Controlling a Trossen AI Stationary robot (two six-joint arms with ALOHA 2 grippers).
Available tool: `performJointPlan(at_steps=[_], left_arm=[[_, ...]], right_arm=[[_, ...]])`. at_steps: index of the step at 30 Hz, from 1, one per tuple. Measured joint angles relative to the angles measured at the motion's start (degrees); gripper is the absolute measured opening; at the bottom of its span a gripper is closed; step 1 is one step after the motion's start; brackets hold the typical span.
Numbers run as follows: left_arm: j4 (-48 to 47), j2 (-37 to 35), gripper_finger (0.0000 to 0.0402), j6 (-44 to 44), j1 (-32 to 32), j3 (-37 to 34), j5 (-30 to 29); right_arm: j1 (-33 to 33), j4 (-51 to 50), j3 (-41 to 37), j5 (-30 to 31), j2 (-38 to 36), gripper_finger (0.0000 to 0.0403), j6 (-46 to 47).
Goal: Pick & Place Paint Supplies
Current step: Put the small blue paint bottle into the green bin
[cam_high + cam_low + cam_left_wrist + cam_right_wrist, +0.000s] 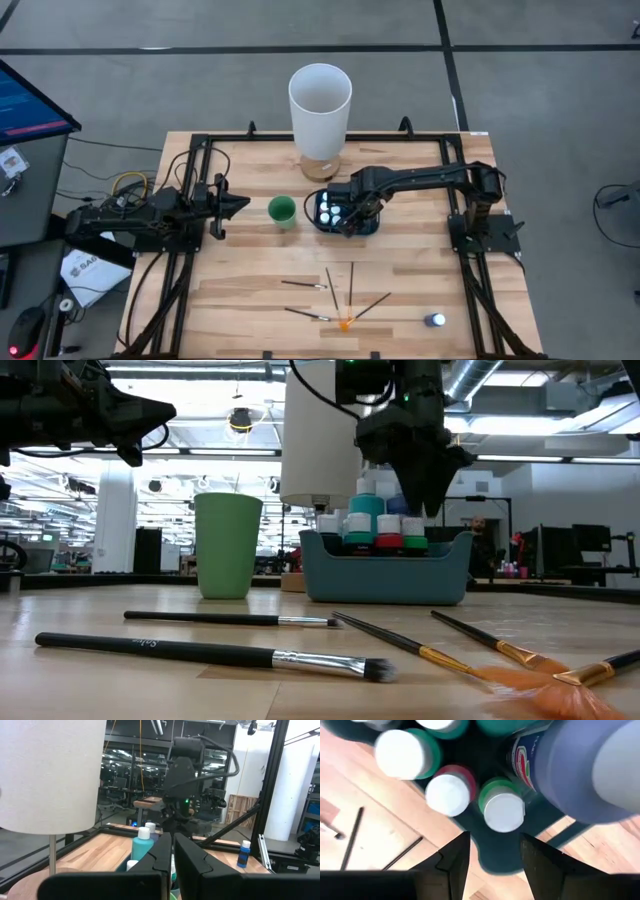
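Right hand (347, 222) hangs over blue tray (372, 228) of capped paint bottles (388, 532), fingers parted and empty; lift clear before fetching lone bottle (434, 320) and the brushes (350, 287) lying on the surface (240, 290); left hand (240, 205) pinched closed, idle near green cup (282, 210).

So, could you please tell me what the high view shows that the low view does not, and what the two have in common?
Only the high view shows the lone paint bottle standing apart near the table's front right, and the open top of the tall white cylinder.

Only the low view shows the colours of the bottles inside the blue bin, and the room behind.

Both show the green cup, the brushes, three of them orange-tipped, and the open right gripper above the bin.
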Motion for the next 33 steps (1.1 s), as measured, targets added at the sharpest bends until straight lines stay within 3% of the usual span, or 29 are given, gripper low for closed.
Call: performJointPlan(at_steps=[5, 10, 14, 23, 29, 33], left_arm=[[0.01, 0.00, 0.0008, -0.01, 0.01, 0.00, 0.00], [0.02, 0.00, 0.0008, -0.01, 0.00, 0.00, 0.00], [0.04, 0.00, 0.0008, -0.01, 0.00, 0.00, 0.00], [0.24, 0.57, 0.0008, 0.00, 0.01, 0.00, 0.01], [0.55, 1.32, 0.0008, -0.01, 0.02, 0.00, 0.00], [0.59, 1.73, 0.0008, -0.01, 0.00, 0.00, 0.00]], right_arm=[[2.78, -3.55, 3.50, 0.15, -0.01, 0.0162, 0.31], [9.79, -11.41, 6.29, 0.11, -0.04, 0.0159, 7.67], [18.91, -18.63, 7.15, -1.13, -0.11, 0.0159, 21.15], [39.57, -17.93, 6.72, -6.30, -3.61, 0.0159, 59.08], [52.07, -18.02, 6.72, -6.05, -6.24, 0.0167, 84.67], [57.86, -17.54, 6.74, -6.71, -6.24, 0.0192, 91.38]])
